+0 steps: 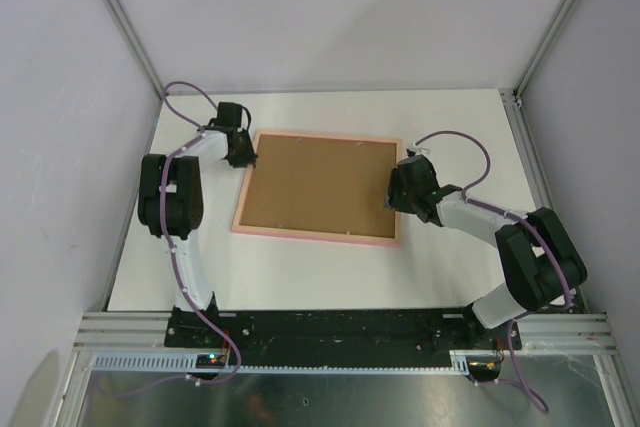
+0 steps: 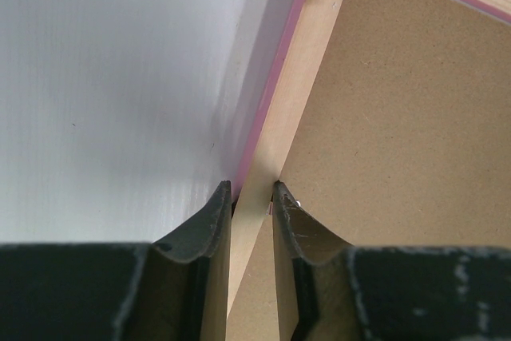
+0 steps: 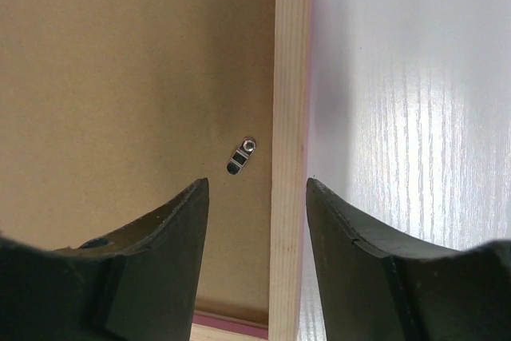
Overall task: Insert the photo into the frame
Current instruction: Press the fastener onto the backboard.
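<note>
The frame lies face down on the white table, its pale wood back up and a pink edge showing around it. A brown backing board fills it. My left gripper is at the frame's left side; in the left wrist view it is shut on the wooden rail, one finger on each side. My right gripper is at the frame's right side. In the right wrist view it stands open astride the right rail, with gaps on both sides. The photo is out of view.
A small metal turn clip sits on the backing board beside the right rail. White table surface lies between the frame and the arm bases. Walls and corner posts enclose the table at the back and sides.
</note>
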### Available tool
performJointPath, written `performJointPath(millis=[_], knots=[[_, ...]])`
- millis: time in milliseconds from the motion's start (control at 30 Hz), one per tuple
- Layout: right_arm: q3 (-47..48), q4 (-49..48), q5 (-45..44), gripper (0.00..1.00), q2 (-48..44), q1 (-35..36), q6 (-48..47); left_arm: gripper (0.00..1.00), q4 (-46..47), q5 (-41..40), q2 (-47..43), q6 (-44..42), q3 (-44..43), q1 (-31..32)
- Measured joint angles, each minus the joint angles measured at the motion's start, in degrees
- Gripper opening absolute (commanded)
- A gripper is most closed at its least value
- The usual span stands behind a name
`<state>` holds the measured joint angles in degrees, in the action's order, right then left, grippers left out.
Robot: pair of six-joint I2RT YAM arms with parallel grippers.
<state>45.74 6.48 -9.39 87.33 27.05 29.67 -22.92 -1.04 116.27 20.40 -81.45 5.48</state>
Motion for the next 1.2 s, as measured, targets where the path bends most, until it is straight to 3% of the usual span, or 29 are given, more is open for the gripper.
performJointPath(millis=[333, 767, 1200], knots=[[3.4, 2.3, -5.0, 0.60, 3.7, 0.9, 5.7, 0.00, 0.0, 0.0, 0.0, 0.0, 0.0, 0.0], [6.2, 4.5, -9.3, 0.57, 8.3, 3.6, 6.3, 0.00, -0.1, 0.0, 0.0, 0.0, 0.0, 0.0], [6.7, 6.1, -11.8, 0.36, 8.4, 4.3, 4.2, 0.00, -0.1, 0.0, 0.0, 0.0, -0.1, 0.0]])
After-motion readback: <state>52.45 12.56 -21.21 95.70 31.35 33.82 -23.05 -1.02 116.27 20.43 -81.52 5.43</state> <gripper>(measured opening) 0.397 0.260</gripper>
